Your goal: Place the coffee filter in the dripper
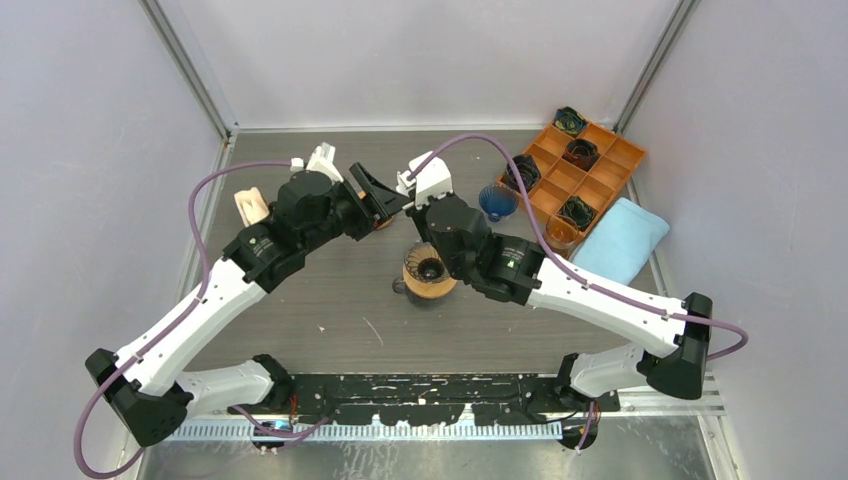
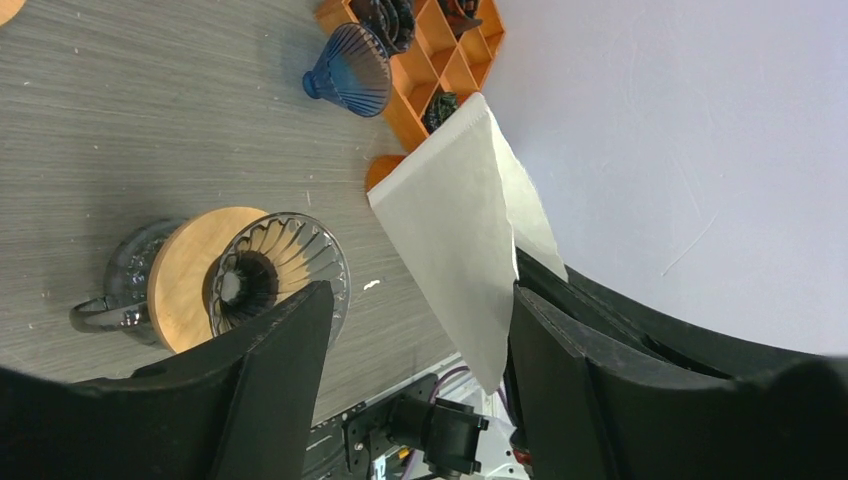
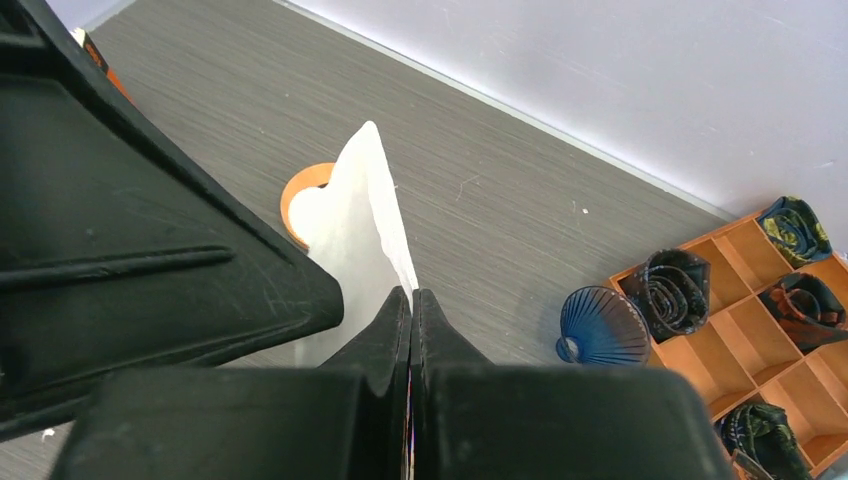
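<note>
Top external view: grey walls (image 1: 80,150) close in a wood-grain table (image 1: 330,320), matte and level, with room around the middle. An orange tray (image 1: 628,158) and a blue cloth (image 1: 620,240) are well off to the right, with a blue cone (image 1: 497,202) near the tray.

The dripper (image 1: 428,272) sits mid-table on a glass mug, mouth up and nothing in it. It looks top-heavy, so a knock could shift it.

Both arms meet above and behind it. The left gripper (image 2: 420,295) is spread wide, one finger on each side of the filter (image 2: 455,220). The right gripper (image 3: 411,300) is pressed together, pinching the filter's upper edge.

The filter hangs in the air, folded flat. It is thin paper, very light and limp, and it would crease easily. It is best held by an edge near the rim, so the cone can open as it drops in.
</note>
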Motion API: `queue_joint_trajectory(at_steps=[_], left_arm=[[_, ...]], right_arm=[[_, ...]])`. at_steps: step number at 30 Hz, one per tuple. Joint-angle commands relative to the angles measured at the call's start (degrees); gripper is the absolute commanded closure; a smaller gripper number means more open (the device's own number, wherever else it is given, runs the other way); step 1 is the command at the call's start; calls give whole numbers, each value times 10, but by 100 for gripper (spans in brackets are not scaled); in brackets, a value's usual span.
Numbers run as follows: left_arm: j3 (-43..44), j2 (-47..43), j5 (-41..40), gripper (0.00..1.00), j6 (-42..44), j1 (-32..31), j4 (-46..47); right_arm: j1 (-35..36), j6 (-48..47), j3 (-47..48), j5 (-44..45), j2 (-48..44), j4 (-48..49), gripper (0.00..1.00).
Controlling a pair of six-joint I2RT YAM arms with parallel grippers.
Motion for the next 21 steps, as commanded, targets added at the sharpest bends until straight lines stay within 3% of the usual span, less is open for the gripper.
queue_joint_trajectory(at_steps=[1, 21], left_arm=[[4, -1, 14, 35, -7, -2, 34], [18, 12, -13, 50, 50, -26, -84]], right_arm=[[0, 30, 18, 7, -25, 15, 100], [-1, 116, 6, 10, -37, -10, 99]])
